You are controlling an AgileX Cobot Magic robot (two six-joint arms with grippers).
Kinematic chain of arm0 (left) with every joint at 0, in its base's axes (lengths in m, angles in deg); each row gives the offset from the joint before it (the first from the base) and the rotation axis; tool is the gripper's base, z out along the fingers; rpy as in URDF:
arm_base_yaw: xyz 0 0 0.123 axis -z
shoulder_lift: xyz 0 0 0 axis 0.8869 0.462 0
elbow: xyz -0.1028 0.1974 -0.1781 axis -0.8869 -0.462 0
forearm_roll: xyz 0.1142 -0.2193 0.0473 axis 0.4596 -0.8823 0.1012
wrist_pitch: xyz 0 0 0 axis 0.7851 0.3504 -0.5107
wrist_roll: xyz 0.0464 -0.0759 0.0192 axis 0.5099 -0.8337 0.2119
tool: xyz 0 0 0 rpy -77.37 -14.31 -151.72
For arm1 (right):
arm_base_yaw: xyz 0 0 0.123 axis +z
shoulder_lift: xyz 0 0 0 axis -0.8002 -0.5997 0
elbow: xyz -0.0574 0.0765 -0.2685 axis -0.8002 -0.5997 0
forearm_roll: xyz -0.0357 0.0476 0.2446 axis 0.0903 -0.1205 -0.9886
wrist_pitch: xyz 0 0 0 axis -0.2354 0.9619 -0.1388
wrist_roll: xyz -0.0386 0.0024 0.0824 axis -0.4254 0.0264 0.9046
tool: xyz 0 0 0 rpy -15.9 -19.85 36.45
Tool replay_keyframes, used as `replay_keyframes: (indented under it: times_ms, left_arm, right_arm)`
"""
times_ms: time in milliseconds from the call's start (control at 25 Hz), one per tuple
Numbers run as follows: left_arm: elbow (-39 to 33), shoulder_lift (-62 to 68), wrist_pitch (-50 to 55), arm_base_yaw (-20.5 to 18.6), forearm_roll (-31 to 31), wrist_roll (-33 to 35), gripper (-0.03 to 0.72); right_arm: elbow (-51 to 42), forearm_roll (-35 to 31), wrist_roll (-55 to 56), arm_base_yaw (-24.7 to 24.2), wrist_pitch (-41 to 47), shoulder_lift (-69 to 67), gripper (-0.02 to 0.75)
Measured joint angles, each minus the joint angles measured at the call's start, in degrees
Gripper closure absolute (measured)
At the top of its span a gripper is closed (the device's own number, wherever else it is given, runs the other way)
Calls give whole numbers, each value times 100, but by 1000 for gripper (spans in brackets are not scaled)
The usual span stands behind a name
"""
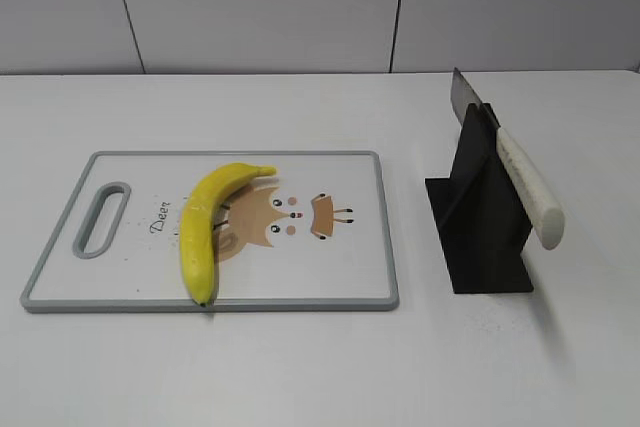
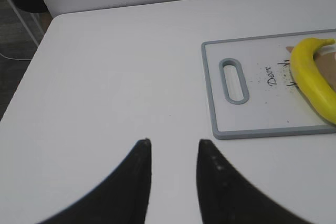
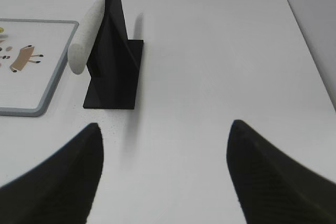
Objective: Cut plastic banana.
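The plastic banana (image 1: 205, 227) is glossy yellow and lies whole on a white cutting board (image 1: 340, 282) with a grey rim, dark tip toward the front. It also shows at the right edge of the left wrist view (image 2: 312, 77). A knife (image 1: 520, 177) with a white handle rests slanted in a black stand (image 1: 485, 232); the right wrist view shows it too (image 3: 86, 32). My left gripper (image 2: 173, 142) is half open and empty over bare table, left of the board. My right gripper (image 3: 165, 127) is wide open and empty, in front of the stand. Neither gripper shows in the exterior view.
The board (image 2: 210, 98) has a slot handle (image 1: 100, 219) at its left end and a cartoon deer print (image 1: 290, 219). The table's left edge (image 2: 31, 61) and right edge (image 3: 307, 40) are in view. A grey wall runs behind the table.
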Motion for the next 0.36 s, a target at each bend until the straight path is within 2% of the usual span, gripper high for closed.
replay_keyframes:
  times_ms: [360]
  left_arm:
    - [0, 0, 0, 0, 0, 0, 446]
  right_arm:
    - [0, 0, 0, 0, 0, 0, 165]
